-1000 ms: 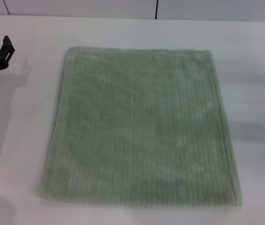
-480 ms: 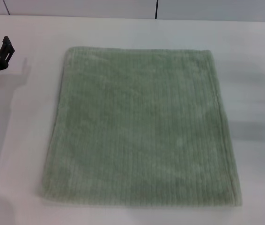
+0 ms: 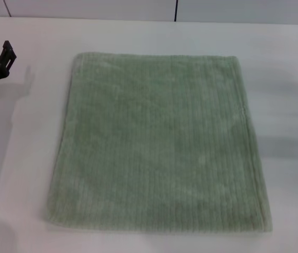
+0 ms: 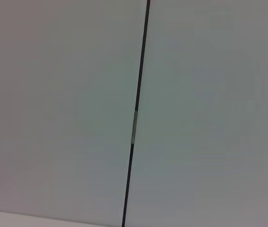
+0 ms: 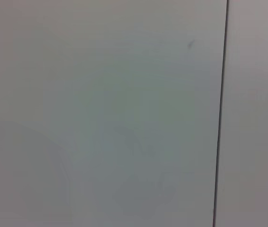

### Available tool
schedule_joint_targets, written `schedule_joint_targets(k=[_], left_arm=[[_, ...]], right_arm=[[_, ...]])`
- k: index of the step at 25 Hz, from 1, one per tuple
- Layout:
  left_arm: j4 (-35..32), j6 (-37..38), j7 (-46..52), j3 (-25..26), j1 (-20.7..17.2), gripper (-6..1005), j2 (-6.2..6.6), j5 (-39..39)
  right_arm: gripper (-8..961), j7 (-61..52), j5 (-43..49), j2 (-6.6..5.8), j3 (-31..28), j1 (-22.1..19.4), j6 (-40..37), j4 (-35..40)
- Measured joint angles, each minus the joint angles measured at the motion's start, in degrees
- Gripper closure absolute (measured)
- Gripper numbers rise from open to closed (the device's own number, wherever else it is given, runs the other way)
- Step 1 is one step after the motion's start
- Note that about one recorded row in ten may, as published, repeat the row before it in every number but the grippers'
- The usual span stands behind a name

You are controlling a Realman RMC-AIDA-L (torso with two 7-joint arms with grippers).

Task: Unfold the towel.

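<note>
Towel (image 3: 157, 145) is lying flat on the white tabletop (image 3: 291, 79), roughly centered in my head view. It reads as a single spread-out square of pale sage-green terry, ribbed lines running front to back, hems visible along the far and right edges. Corners all look laid out; the near-left corner lies flat like the others. No folds that I can make out on the top surface.

Left gripper (image 3: 4, 55) is at the far left edge of my head view, well apart from the towel and up off the tabletop, casting a shadow on the surface beside it. Only a dark bracket-like tip and a bit of the arm show, so I can't tell whether it is open or closed. It is holding nothing that I can see.

Right gripper is not in any view.

Left wrist view shows only a plain pale wall panel (image 4: 63, 113) with a thin dark vertical seam (image 4: 136, 113), plus a sliver of a lighter surface at one edge. Right wrist view is the same kind of panel and seam. No towel in either wrist view.
</note>
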State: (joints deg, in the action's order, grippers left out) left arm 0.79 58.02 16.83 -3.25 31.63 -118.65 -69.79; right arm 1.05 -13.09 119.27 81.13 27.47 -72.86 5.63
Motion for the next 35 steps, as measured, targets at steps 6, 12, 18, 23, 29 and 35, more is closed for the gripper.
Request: schedule_joint_targets(k=[6, 12, 18, 23, 29, 35], left_arm=[[0.3, 0.7, 0.3, 0.0, -0.2, 200, 0.0, 0.0], [0.6, 0.7, 0.0, 0.0, -0.3, 200, 0.0, 0.0], [0.6, 1.0, 0.0, 0.0, -0.5, 201, 0.0, 0.0], [0.6, 2.1, 0.3, 0.0, -0.8, 201, 0.0, 0.0], [0.7, 2.7, 0.3, 0.0, -1.1, 201, 0.0, 0.0], [0.7, 2.9, 0.3, 0.0, -1.3, 200, 0.0, 0.0]], right_arm=[[290, 0.0, 0.0, 0.0, 0.2, 0.0, 0.0, 0.0], [290, 0.0, 0.0, 0.0, 0.3, 0.2, 0.0, 0.0], [289, 0.0, 0.1, 0.0, 0.4, 0.2, 0.0, 0.0], [290, 0.0, 0.1, 0.0, 0.3, 0.2, 0.0, 0.0], [289, 0.0, 0.2, 0.0, 0.3, 0.2, -0.2, 0.0], [290, 0.0, 0.2, 0.05, 0.3, 0.1, -0.2, 0.0]])
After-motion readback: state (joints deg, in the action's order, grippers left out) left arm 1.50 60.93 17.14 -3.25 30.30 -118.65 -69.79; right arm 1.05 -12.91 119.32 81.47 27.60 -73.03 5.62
